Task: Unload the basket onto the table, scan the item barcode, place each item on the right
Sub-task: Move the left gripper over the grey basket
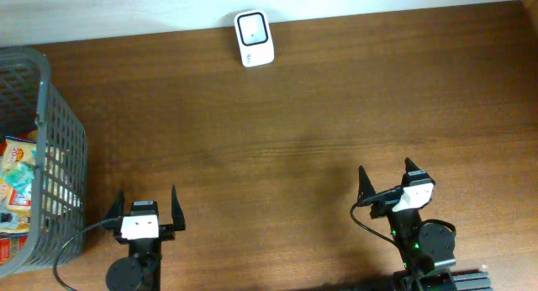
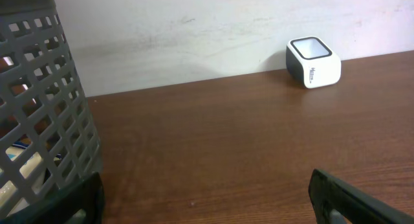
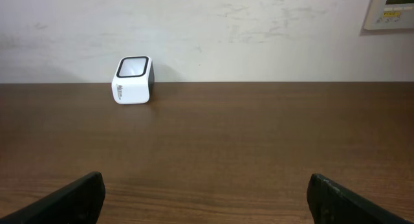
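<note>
- Barcode scanner (image 1: pixel 254 39): your small white box with the dark window sits upright at the far edge of the table (image 1: pixel 294 140), right up against the wall (image 3: pixel 259 30).
- Snack packets (image 1: pixel 15 177), the stuff you'd be scanning: well left of the scanner and nearer to you, lying inside the grey mesh basket (image 1: pixel 63 156). Can't make out any barcode from here.
- The basket hugs the table's left edge, well apart from the scanner, and part of it runs out of frame.
- Left gripper (image 1: pixel 146 193): near side from the scanner and off to its left, just beside the basket, fingers spread wide with nothing between them.
- Right gripper (image 1: pixel 386 167): near side too, right of the scanner, fingers also wide apart and holding nothing.
- Between both grippers and the scanner you've got bare dark wood-grain tabletop.
- The wall behind the scanner is plain off-white and a bit scuffed, and a pale wall panel (image 3: pixel 390 7) is mounted high up to the scanner's right.
</note>
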